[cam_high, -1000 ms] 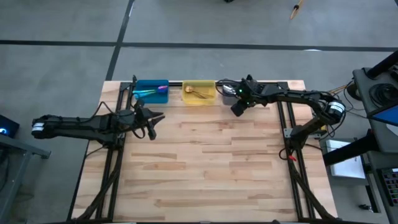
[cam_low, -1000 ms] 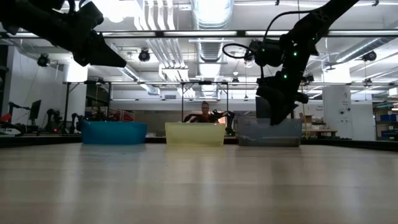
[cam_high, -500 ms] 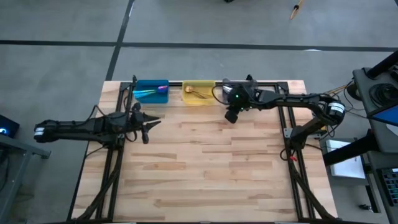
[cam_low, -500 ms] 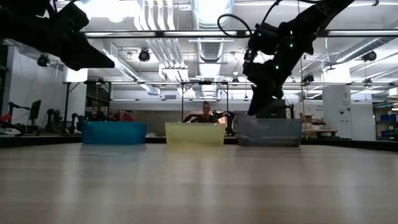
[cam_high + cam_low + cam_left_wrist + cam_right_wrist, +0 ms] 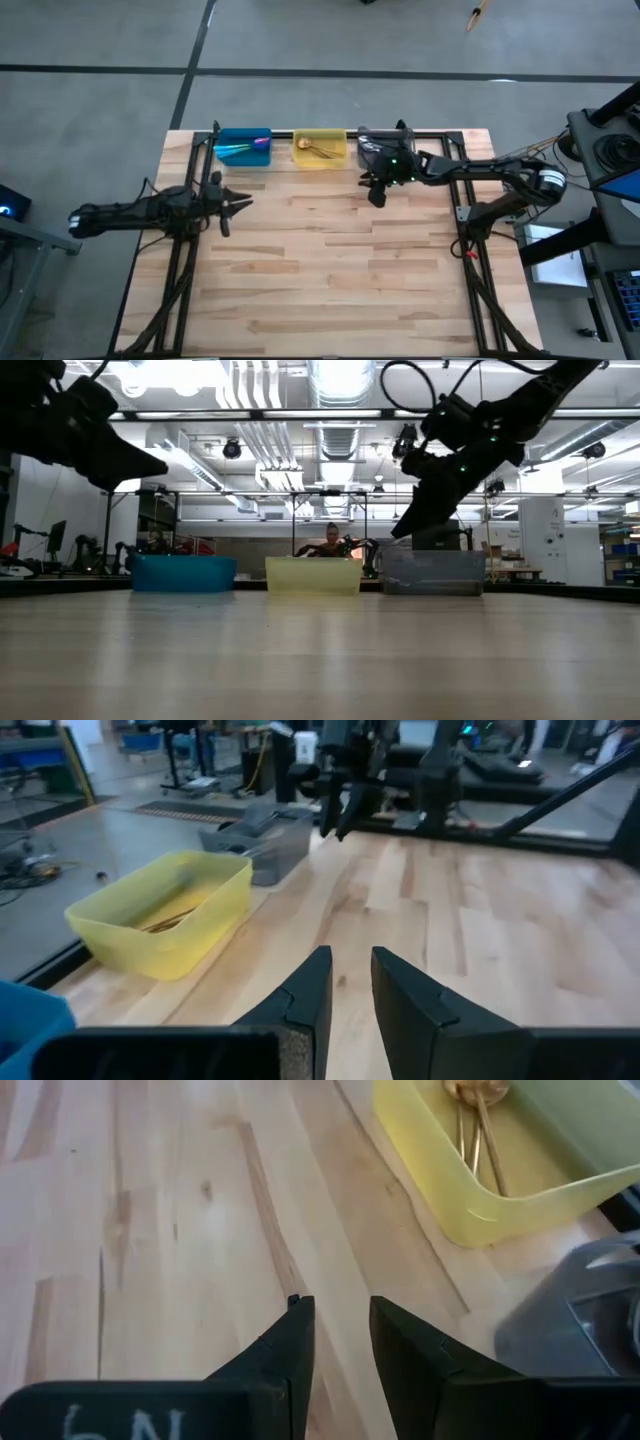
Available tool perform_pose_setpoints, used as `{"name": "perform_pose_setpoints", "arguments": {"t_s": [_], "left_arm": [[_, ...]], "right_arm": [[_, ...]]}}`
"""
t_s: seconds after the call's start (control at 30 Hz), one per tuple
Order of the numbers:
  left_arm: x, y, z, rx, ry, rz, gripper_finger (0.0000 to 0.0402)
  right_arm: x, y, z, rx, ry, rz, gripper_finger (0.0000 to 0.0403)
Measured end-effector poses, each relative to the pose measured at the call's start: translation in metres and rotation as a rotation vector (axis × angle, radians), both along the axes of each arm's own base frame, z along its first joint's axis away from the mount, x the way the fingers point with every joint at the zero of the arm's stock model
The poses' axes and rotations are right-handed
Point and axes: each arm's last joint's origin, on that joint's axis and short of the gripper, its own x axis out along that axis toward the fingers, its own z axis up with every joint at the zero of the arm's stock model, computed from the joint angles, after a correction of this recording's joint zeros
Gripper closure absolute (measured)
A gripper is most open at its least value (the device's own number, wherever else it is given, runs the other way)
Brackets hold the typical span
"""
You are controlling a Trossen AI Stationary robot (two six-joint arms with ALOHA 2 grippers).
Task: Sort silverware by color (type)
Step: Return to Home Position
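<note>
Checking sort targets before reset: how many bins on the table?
3, in a row along the table's far edge: blue bin toward the left arm's side, yellow bin in the middle, gray bin toward the right arm's side. None looks hidden.

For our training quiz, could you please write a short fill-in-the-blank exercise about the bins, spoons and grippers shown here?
The middle bin, holding gold spoons, is ___.
The left-end bin, holding purple-blue spoons, is ___.
The gripper nearest the gray bin is the ___ one.
Missing words: yellow; blue; right.
</note>
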Motion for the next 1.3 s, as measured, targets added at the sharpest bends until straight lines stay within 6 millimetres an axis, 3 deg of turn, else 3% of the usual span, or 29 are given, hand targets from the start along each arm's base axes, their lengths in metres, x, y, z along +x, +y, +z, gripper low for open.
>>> {"name": "perform_pose_setpoints", "arguments": {"t_s": [0.3,0.63,0.9,1.03,1.3], "left_arm": [[-0.006,-0.006,-0.006,-0.019,-0.069,-0.180,0.0346],[-0.005,-0.005,-0.012,-0.071,-0.069,-0.172,0.0346],[-0.004,-0.005,-0.013,-0.056,-0.060,-0.142,0.0346],[-0.003,-0.004,-0.014,-0.046,-0.046,-0.138,0.0346],[-0.003,-0.004,-0.014,-0.045,-0.039,-0.135,0.0346]], "right_arm": [[-0.040,0.020,0.000,-0.095,-0.165,0.009,0.0339],[-0.086,0.043,-0.006,-0.113,-0.308,0.005,0.0355],[-0.116,0.058,-0.022,-0.211,-0.531,0.029,0.0355],[-0.127,0.064,-0.035,-0.230,-0.573,0.029,0.0355],[-0.128,0.064,-0.037,-0.235,-0.541,0.008,0.0355]]}}
